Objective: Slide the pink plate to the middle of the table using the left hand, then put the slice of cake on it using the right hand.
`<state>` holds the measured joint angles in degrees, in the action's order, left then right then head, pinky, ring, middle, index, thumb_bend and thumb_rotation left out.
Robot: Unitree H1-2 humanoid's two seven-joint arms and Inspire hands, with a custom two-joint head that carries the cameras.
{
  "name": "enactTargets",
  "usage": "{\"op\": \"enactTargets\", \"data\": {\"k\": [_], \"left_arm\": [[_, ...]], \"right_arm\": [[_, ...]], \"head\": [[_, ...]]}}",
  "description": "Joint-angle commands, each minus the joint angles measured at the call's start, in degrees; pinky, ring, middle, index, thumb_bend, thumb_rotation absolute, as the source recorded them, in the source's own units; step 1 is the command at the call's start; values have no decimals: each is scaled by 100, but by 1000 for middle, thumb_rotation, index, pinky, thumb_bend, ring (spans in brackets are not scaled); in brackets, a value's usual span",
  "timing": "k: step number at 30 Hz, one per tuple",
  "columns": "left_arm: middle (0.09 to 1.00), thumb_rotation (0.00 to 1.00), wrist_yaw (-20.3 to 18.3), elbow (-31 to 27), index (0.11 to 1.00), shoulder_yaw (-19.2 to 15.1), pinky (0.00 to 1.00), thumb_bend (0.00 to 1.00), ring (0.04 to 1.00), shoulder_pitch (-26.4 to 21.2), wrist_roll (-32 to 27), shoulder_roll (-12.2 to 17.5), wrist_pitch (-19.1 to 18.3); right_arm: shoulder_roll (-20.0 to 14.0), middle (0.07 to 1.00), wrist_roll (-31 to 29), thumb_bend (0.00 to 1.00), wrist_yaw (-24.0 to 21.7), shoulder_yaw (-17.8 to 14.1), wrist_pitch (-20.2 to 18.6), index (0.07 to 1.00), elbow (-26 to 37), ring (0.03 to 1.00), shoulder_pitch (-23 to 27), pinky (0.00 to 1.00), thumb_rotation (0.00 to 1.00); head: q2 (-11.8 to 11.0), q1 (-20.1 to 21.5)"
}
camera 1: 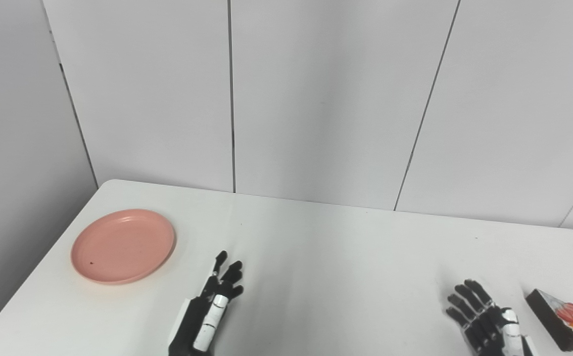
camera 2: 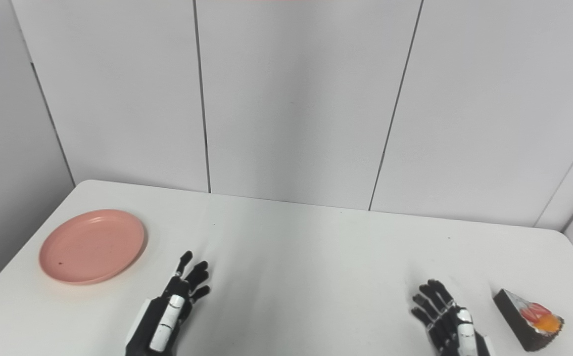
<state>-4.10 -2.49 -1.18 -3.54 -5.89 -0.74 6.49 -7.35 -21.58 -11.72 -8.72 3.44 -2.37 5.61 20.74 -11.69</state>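
Both my hands empty, fingers spread. Pink plate (camera 1: 123, 245) sits off my left hand's (camera 1: 206, 310) left, apart; probably light and slick, push at rim. Cake slice (camera 1: 562, 319) just right of right hand (camera 1: 484, 321); looks soft, pinch its sides.

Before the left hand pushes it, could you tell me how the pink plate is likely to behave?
The pink plate looks rigid and shallow, so it should slide flat on the smooth white table rather than tip. It is empty, probably light, so a nudge may spin it.
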Motion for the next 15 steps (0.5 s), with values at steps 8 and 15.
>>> {"op": "enactTargets", "data": {"k": [8, 15], "left_arm": [[908, 849, 114, -677, 994, -248, 871, 851, 922, -448, 134, 293, 239], [882, 880, 392, -695, 944, -600, 833, 846, 884, -1087, 207, 552, 164]], "right_arm": [[324, 875, 380, 651, 672, 87, -719, 850, 816, 862, -336, 854, 917], [347, 893, 375, 583, 776, 96, -988, 859, 1004, 878, -365, 863, 949]], "head": [[138, 138], [131, 137]]}}
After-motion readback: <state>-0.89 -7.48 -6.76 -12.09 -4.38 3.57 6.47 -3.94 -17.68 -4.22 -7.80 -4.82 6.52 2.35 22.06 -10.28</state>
